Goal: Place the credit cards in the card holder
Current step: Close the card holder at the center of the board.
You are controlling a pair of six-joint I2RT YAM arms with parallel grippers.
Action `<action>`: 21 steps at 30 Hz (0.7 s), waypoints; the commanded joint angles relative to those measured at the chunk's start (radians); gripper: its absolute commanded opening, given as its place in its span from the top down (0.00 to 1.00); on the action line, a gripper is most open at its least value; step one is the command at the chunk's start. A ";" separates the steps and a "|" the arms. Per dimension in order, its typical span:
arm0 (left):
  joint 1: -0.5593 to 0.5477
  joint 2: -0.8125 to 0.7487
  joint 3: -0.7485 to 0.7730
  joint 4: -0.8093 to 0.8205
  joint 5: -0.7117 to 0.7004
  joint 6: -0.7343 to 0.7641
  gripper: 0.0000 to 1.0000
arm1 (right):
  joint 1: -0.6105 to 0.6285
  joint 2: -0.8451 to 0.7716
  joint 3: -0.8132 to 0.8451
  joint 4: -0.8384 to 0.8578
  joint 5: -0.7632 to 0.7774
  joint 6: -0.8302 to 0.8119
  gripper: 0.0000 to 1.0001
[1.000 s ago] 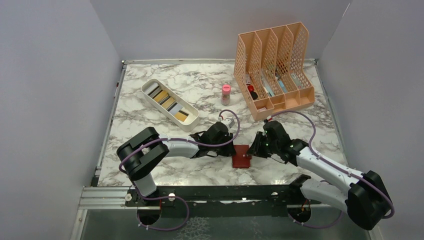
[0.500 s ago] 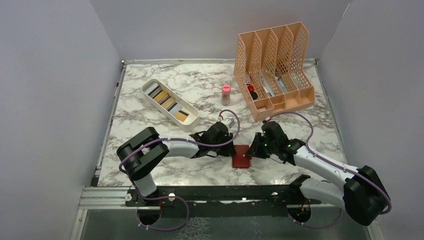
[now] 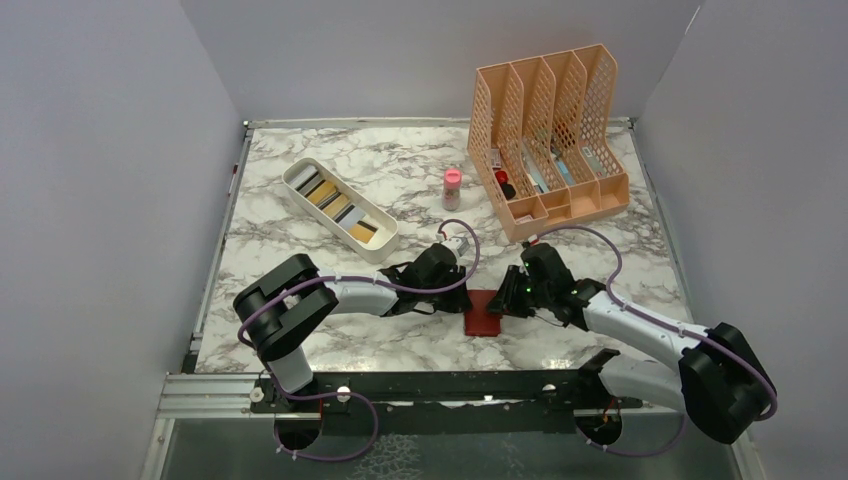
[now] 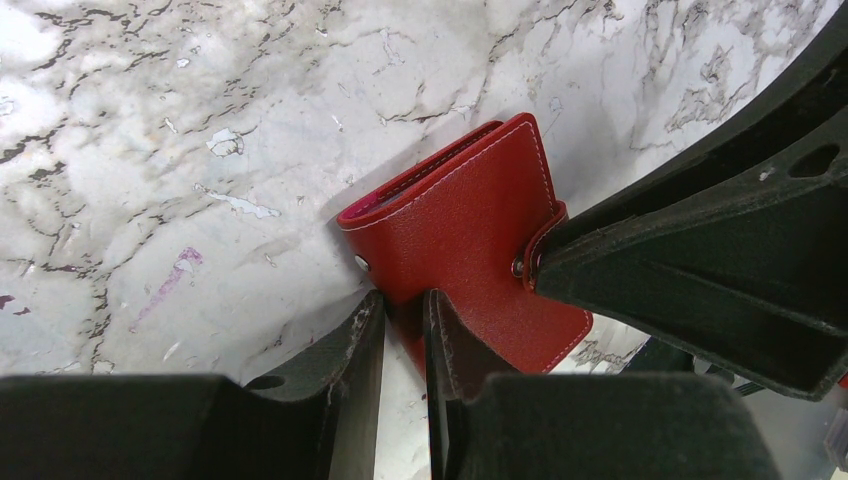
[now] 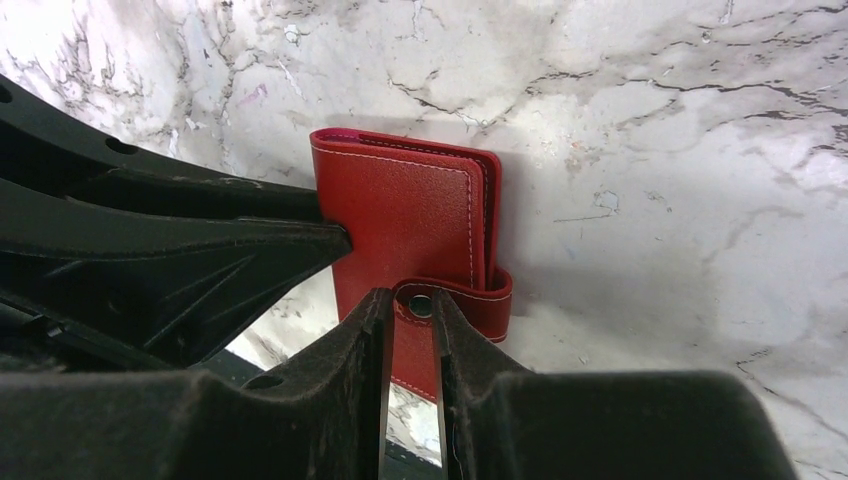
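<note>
A red leather card holder (image 3: 483,314) lies shut on the marble table near the front edge, between my two grippers. My left gripper (image 3: 466,298) comes in from the left; in its wrist view the left gripper (image 4: 403,305) is shut on the near edge of the card holder (image 4: 465,225). From the right, my right gripper (image 3: 503,301) meets the holder. The right wrist view has the right gripper (image 5: 410,300) closing on the snap strap (image 5: 478,300) of the card holder (image 5: 400,215). Several credit cards (image 3: 336,204) stand in a white tray (image 3: 298,193) at the back left.
A peach mesh file organizer (image 3: 548,130) holding small items stands at the back right. A small bottle with a pink cap (image 3: 452,187) sits left of it. The table's front edge and the black rail (image 3: 420,385) lie just below the card holder.
My right gripper has crept a little to the left, closing in on the card holder's strap. The left arm and the holder have hardly moved.
</note>
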 commanded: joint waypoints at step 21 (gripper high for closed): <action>-0.003 0.018 -0.012 -0.038 -0.006 0.009 0.78 | 0.007 0.044 -0.015 -0.006 0.045 -0.015 0.85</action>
